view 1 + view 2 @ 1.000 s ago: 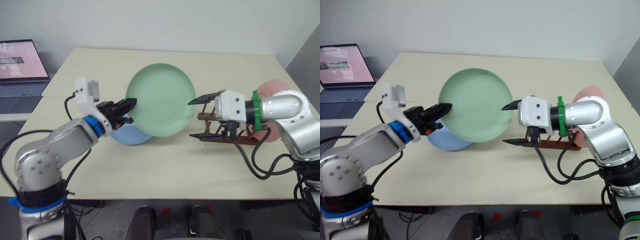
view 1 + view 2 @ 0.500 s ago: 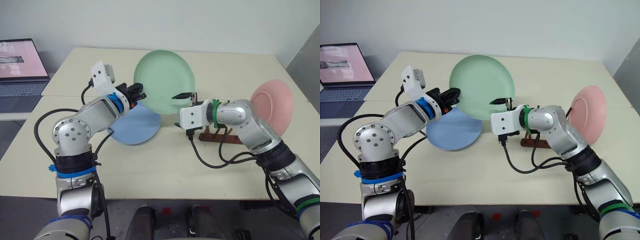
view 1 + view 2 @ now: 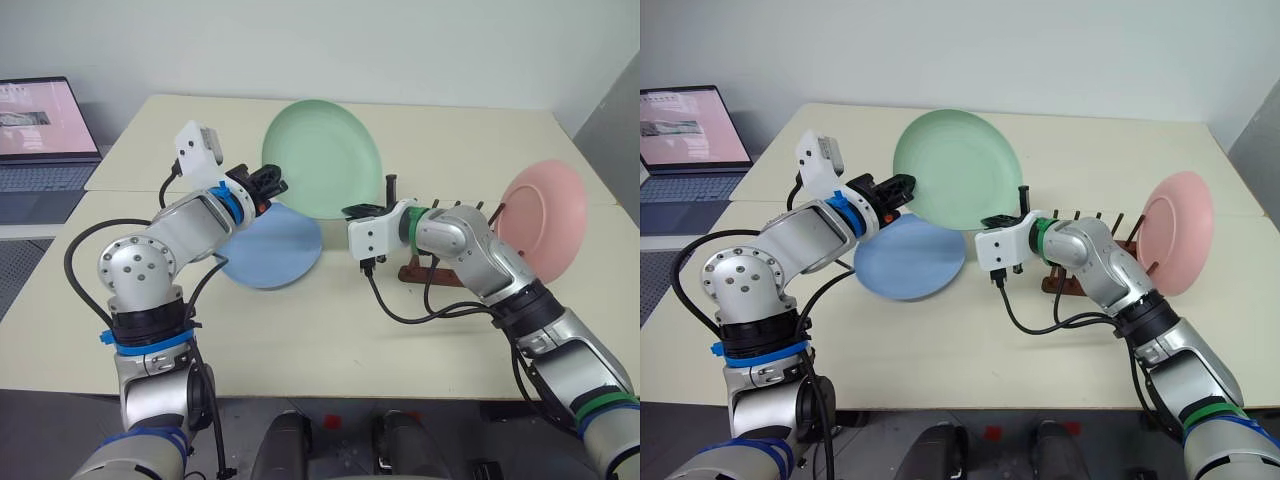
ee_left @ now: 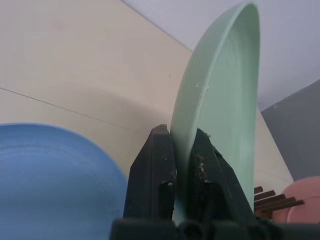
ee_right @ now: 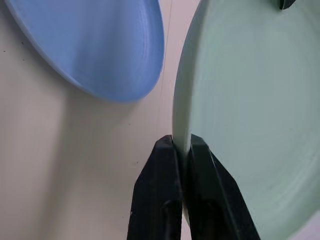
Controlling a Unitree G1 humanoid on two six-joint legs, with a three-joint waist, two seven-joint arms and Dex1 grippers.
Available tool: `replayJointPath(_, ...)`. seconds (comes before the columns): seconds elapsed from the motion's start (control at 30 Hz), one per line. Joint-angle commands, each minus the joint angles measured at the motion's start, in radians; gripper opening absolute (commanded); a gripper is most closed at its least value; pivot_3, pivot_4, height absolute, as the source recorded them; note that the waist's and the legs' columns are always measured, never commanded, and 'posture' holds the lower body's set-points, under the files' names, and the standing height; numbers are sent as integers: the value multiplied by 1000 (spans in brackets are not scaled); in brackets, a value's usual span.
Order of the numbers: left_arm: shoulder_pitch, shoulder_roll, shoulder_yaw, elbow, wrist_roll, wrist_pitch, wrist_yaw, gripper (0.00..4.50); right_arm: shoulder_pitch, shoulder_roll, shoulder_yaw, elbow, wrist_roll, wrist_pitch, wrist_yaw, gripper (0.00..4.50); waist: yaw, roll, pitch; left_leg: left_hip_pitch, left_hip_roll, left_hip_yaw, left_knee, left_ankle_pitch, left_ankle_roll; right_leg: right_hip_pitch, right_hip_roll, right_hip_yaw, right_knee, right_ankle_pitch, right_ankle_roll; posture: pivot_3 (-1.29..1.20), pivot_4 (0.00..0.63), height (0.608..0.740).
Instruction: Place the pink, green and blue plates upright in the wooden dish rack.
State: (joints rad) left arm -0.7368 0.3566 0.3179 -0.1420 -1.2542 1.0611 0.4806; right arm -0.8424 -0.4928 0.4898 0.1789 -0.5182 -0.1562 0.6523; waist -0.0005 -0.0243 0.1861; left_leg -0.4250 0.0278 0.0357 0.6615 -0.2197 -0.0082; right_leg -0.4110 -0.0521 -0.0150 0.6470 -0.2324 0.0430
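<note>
The green plate (image 3: 322, 158) is held upright above the table between both grippers. My left gripper (image 3: 272, 184) is shut on its left rim, with the black fingers (image 4: 156, 150) on either side of the edge. My right gripper (image 3: 362, 209) is shut on its lower right rim, its fingers (image 5: 162, 170) pinching the edge. The blue plate (image 3: 281, 250) lies flat on the table under the green one. The pink plate (image 3: 545, 220) stands upright at the right end of the wooden dish rack (image 3: 442, 268), whose other pegs are free.
An open laptop (image 3: 40, 130) sits at the far left, off the table (image 3: 300, 330). Black cables hang from both wrists. A grey panel stands at the right, beyond the table's corner.
My right gripper came in from the right to the green plate's lower right rim and shut on it. My left gripper kept its hold as the plate sank and moved away.
</note>
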Motion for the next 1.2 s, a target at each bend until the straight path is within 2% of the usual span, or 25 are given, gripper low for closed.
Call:
replayJointPath(0.03, 13, 70, -25, -60, 23, 12, -145, 2, -22, -3, -61, -26, 24, -5, -11, 0, -1, 0, 0, 0, 0, 0, 0, 0, 0, 0, 0, 0, 0, 0, 0, 0, 150, 740)
replayJointPath(0.1, 34, 132, -46, -79, 66, -1, -255, 720, -21, -7, -76, -39, 36, -2, -7, 0, -2, 0, 0, 0, 0, 0, 0, 0, 0, 0, 0, 0, 0, 0, 0, 0, 150, 740)
replayJointPath(0.13, 44, 170, -50, -86, 76, -7, -326, 918, -20, -11, -84, -49, 43, 0, -3, 0, -2, 0, 0, 0, 0, 0, -1, 0, -1, 0, 0, 0, 0, 0, 0, 0, 150, 740)
replayJointPath(0.23, 87, 323, -72, -101, 167, -83, -618, 1794, -9, -31, -115, -94, 70, 14, 11, 0, -5, 0, 0, 0, 0, 1, -1, 0, -1, -1, 1, 0, 0, 0, 0, 0, 150, 740)
replayJointPath(0.33, 155, 467, -118, -141, 308, -257, -954, 2791, 17, -47, -178, -173, 128, 71, 44, 0, -5, 0, 0, 0, 1, 2, -2, 0, 0, -2, 1, 1, 0, -1, -1, 0, 150, 740)
replayJointPath(0.47, 220, 560, -216, -151, 522, -491, -1222, 3916, 81, -63, -309, -359, 326, 303, 166, 0, 4, 0, 0, 0, 1, 3, -3, 0, 0, -2, 0, 1, -1, -4, -6, 0, 150, 740)
replayJointPath(0.53, 201, 541, -266, -154, 575, -561, -1296, 3916, 110, -44, -435, -495, 507, 542, 200, 0, 8, 0, 0, 0, 3, 3, -3, 0, 0, -2, -1, 1, -1, -4, -6, 0, 150, 740)
replayJointPath(0.67, 153, 479, -334, -196, 598, -606, -1394, 3916, 118, -41, -669, -665, 778, 948, 180, 0, 14, 0, 0, -2, 5, 2, -1, 0, 1, -2, -2, 1, 0, -4, -6, 0, 150, 740)
replayJointPath(0.9, 108, 408, -386, -220, 609, -621, -1494, 3916, 149, -46, -1034, -819, 1139, 1462, 101, 0, 11, 0, 0, -2, 4, 2, -2, -1, 1, -3, -1, 1, 0, -4, -6, 0, 150, 740)
replayJointPath(1.03, 80, 363, -399, -209, 602, -618, -1533, 3916, 224, -51, -1164, -834, 1257, 1626, 81, 0, 7, 0, 0, -2, 3, 2, -2, -1, 2, -3, 0, 0, 0, -2, -3, 0, 150, 740)
replayJointPath(1.2, 58, 325, -404, -211, 601, -607, -1553, 3916, 295, -77, -1222, -806, 1321, 1642, 55, 0, 1, 0, 0, -2, 2, 2, -1, -1, 2, -3, 0, 1, 0, -2, -2, 0, 150, 740)
